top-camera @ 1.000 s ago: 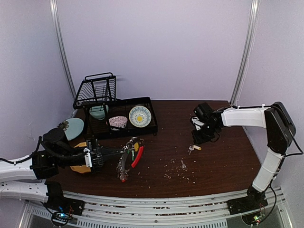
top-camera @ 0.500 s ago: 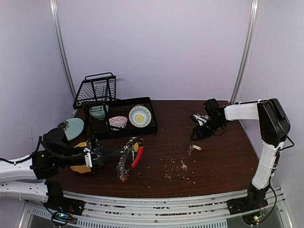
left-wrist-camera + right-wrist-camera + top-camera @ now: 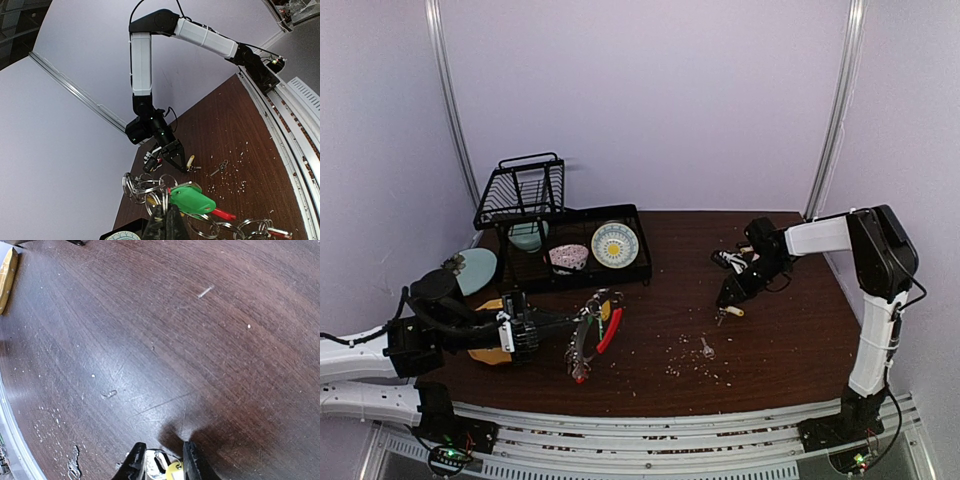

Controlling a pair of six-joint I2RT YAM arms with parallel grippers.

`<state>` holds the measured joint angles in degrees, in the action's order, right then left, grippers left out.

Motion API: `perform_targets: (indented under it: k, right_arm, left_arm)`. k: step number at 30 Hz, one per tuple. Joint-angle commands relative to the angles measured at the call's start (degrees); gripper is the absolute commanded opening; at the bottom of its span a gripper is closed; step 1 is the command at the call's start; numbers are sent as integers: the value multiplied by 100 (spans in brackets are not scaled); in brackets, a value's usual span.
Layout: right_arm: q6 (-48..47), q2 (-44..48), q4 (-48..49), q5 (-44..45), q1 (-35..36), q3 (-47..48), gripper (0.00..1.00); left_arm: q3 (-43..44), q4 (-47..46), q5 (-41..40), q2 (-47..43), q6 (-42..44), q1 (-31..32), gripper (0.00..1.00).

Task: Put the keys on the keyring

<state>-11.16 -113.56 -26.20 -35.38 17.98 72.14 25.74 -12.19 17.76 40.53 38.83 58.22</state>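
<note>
Two loose keys lie on the dark brown wooden surface [image 3: 790,340] in the overhead view. One is a small silver key with a yellow tag [image 3: 729,312], right of centre. The other is a plain small silver key [image 3: 705,347], nearer the front edge and apart from the first. The right end effector [image 3: 728,295] hangs just above the yellow-tagged key. Left of centre sits the keyring [image 3: 592,325], a bunch of silvery rings and chain with a curved red clip, and the left end effector [image 3: 525,335] meets it from the left.

Left wrist view: the left end effector is closed at the base of the ring bunch. It appears to pinch a wire loop, though the contact point lies in shadow. A green plastic tag [image 3: 192,200] already hangs among the rings.

Right wrist view: the right end effector's fingertips [image 3: 136,461] stand apart, straddling the yellow tag without pinching it.

Assessment of handling: the key looks light, thin and stiff, and it lies flat on the surface. Its bare metal is likely to slip, so the thicker tagged head is the better hold, provided the hole stays free for threading. The keyring is loose and jointed and will probably swing and sag. A hold close to the receiving ring would steady it.
</note>
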Motion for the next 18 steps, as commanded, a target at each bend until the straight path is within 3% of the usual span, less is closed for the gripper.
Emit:
perform_targets:
  k: [1, 8, 18]
  right_arm:
    - [-101, 152, -357, 135, -31, -115, 25]
    - [-53, 254, -442, 156, -31, -198, 18]
    - [69, 419, -408, 0, -32, -283, 0]
  left_arm:
    - [212, -377, -18, -68, -85, -12, 0]
    - [208, -372, -27, -83, -91, -12, 0]
    - [220, -372, -20, -78, -101, -12, 0]
